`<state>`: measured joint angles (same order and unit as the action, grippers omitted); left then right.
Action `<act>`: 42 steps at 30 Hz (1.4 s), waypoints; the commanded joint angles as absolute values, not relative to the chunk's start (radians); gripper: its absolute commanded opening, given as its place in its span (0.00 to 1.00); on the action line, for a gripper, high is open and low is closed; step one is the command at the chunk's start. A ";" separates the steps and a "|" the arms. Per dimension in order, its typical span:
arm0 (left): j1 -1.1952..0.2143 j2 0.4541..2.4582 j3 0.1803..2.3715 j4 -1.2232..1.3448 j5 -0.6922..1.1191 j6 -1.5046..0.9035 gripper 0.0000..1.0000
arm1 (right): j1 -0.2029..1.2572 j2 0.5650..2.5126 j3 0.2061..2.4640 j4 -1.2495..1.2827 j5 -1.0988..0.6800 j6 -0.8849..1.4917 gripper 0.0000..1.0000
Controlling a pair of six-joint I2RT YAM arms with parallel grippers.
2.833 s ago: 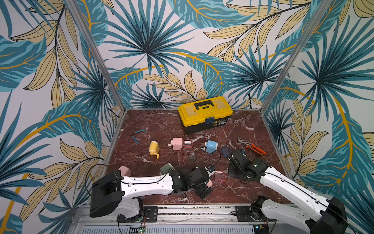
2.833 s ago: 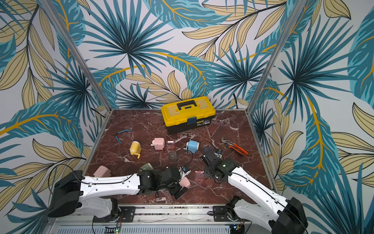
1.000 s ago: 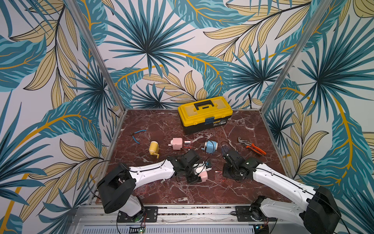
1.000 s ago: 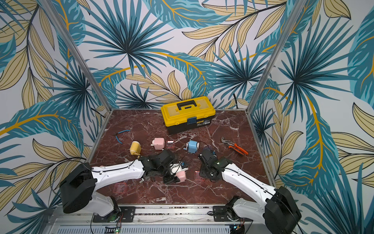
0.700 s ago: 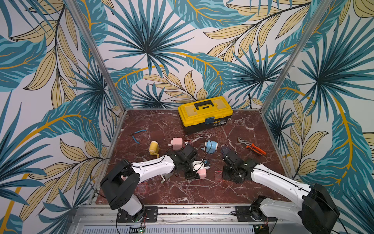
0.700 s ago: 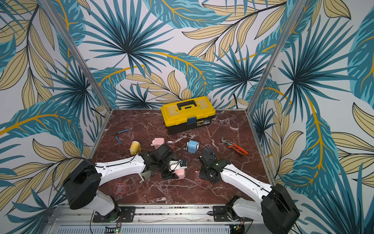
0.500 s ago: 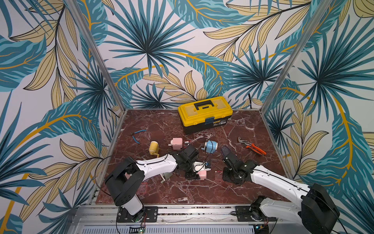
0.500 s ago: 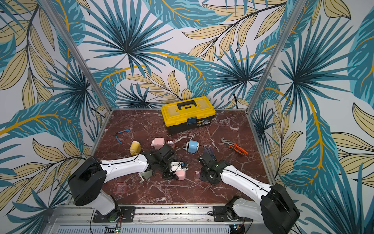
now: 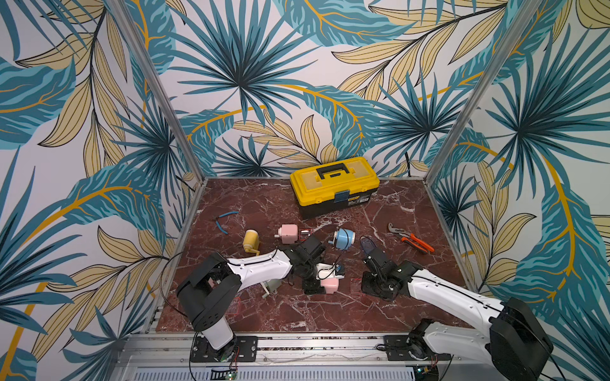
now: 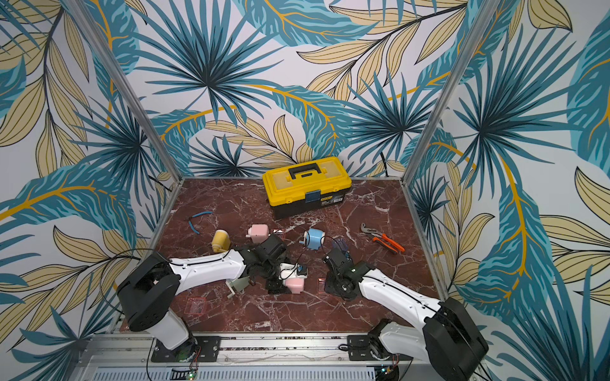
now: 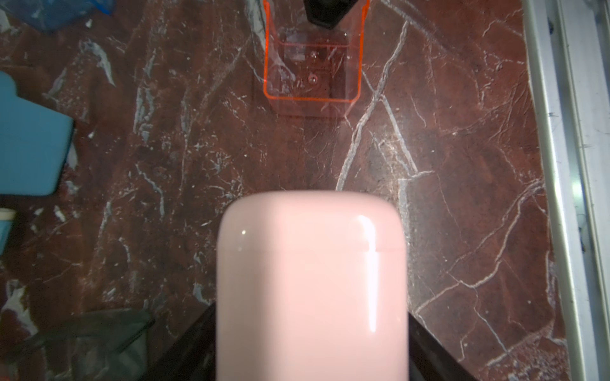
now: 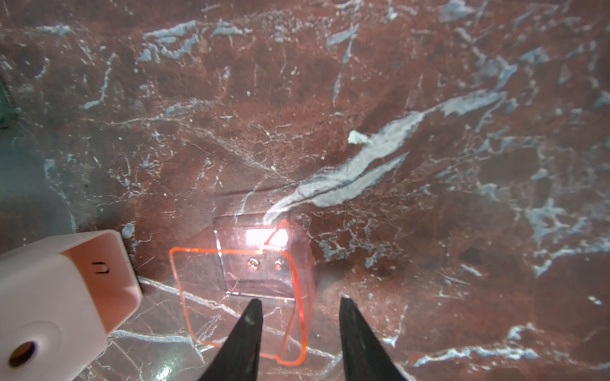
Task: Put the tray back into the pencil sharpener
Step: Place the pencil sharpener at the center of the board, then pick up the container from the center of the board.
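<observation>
Orange tray [image 12: 237, 273] wall inside parted right gripper [image 12: 300, 301], beside sharpener [image 12: 66, 290].

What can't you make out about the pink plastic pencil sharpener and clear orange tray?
Pink plastic pencil sharpener: tray slot in no view but right wrist view; left wrist view shows only rounded shell.
Left gripper: fingertips hidden by it, left wrist view.
Clear orange tray: too small in both top views.
Right gripper: tray contact unclear, right wrist view.
</observation>
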<state>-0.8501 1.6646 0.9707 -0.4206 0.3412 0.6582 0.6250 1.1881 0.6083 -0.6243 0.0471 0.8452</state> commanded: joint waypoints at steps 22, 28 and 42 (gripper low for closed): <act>-0.839 1.657 0.999 -0.431 0.435 0.635 0.47 | 0.620 1.317 0.657 -0.514 -0.008 0.729 0.15; -0.839 1.665 1.013 -0.431 0.444 0.630 0.45 | 0.623 1.332 0.654 -0.457 -0.059 0.729 0.14; -0.840 1.693 1.042 -0.406 0.416 0.627 0.43 | 0.630 1.374 0.658 -0.385 -0.127 0.737 0.13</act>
<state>-0.8433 1.6779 1.0138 -0.4313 0.4114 0.6315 0.6266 1.3655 0.6472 -0.3977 -0.1139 0.7433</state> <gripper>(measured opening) 0.576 0.131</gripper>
